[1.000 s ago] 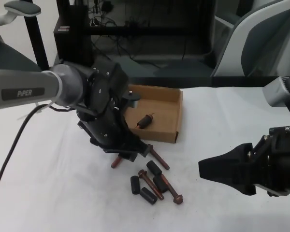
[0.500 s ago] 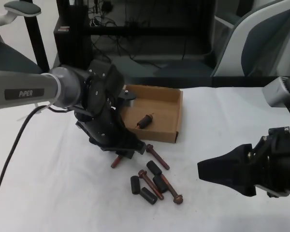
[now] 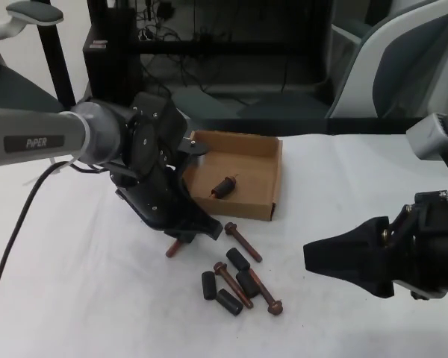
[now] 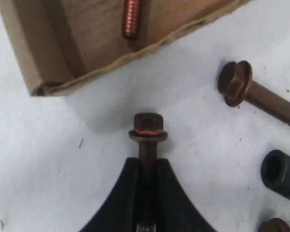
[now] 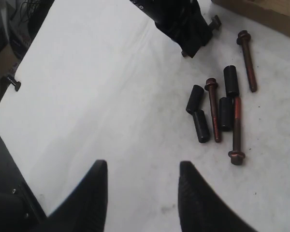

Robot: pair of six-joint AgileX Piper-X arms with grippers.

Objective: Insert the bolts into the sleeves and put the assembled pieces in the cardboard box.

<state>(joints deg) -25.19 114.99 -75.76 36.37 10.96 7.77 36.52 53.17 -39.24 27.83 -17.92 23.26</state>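
My left gripper (image 4: pixel 147 162) is shut on the shank of a copper bolt (image 4: pixel 147 126), whose hex head sticks out past the fingertips. It hangs just above the white bench, close to the front wall of the cardboard box (image 4: pixel 24 58). In the high view the left gripper (image 3: pixel 188 230) sits left of the box (image 3: pixel 243 145), and the held bolt's end (image 3: pixel 172 250) pokes out below. One assembled piece (image 3: pixel 222 186) lies inside the box. Three loose bolts (image 3: pixel 231 285) and several black sleeves (image 3: pixel 208 285) lie in front of it. My right gripper (image 5: pixel 142 188) is open over bare bench, well right of the pile.
A loose bolt (image 4: pixel 239 84) and a sleeve (image 4: pixel 280 174) lie near the left gripper. Loose bolts (image 5: pixel 212 108) and sleeves (image 5: pixel 195 99) are bunched together beyond the right gripper. Dark stands and chairs are behind the bench. White cloth (image 3: pixel 75 298) stretches out at front left.
The left arm has barely moved, but its gripper has closed on the bolt. The right arm has barely moved.
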